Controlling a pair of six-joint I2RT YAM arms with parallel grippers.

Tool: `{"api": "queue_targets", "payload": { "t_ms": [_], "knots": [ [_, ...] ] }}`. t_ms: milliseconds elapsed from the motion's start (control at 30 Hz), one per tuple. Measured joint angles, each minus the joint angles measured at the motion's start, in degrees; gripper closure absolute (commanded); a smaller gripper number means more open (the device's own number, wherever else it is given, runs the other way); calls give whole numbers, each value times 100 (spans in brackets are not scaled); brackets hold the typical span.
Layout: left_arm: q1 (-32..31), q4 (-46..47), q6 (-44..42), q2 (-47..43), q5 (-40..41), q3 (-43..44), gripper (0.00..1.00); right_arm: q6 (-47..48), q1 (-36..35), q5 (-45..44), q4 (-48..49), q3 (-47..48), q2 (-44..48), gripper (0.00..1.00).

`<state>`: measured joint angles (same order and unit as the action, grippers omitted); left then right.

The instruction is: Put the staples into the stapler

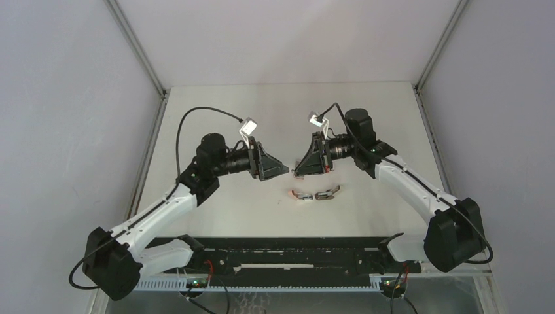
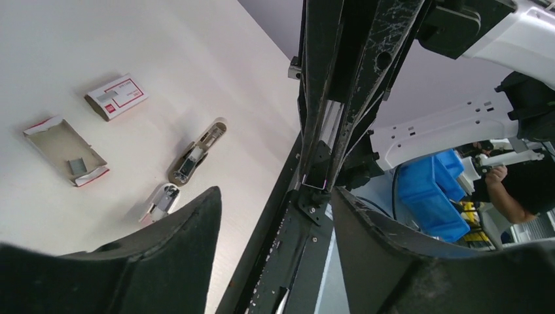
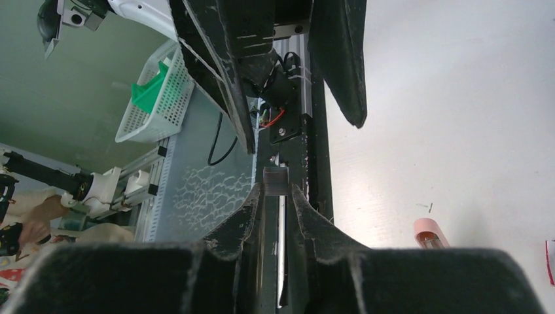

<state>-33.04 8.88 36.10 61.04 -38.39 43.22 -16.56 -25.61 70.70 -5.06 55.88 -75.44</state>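
Note:
My right gripper (image 3: 275,190) is shut on a short silvery strip of staples (image 3: 275,179), held in the air at its fingertips. My left gripper (image 2: 275,194) faces it, open, one finger on either side of that strip (image 2: 315,186) and not touching it. From above, the two grippers (image 1: 285,171) (image 1: 296,174) meet tip to tip over the table. Below them lies the pink-and-white stapler (image 1: 300,195) (image 2: 160,202), opened out, with its pink end (image 3: 430,233) showing in the right wrist view. The staple box's inner tray (image 2: 64,149) holds more staples (image 2: 78,165).
A dark grey-brown tool (image 1: 327,193) (image 2: 196,152) lies just right of the stapler. The white, red-printed box sleeve (image 2: 116,96) lies to the right of the tray. Two loose staples (image 3: 427,207) lie on the table. The black rail (image 1: 294,252) runs along the near edge.

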Motion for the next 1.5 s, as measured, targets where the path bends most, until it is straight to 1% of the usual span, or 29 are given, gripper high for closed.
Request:
{"api": "queue_targets", "payload": {
  "t_ms": [67,367,600,700,933,1100,1500],
  "knots": [
    [-44,-2,61,90,-28,24,38,15,0,4,-59,28,-13,87],
    [-284,0,136,269,-129,195,40,37,0,11,-157,96,-44,87],
    [-348,0,240,308,-131,225,52,74,-4,13,-203,96,-55,87],
    [-350,11,317,350,-131,225,59,76,-4,20,-205,96,-55,87],
    [-350,131,490,393,-129,225,67,87,-22,39,-208,96,-55,88],
    [-350,256,555,396,-131,225,70,94,-37,61,-205,96,-55,88],
    [-391,341,645,433,-151,225,71,92,-42,129,-201,96,-55,89]
  ]
}}
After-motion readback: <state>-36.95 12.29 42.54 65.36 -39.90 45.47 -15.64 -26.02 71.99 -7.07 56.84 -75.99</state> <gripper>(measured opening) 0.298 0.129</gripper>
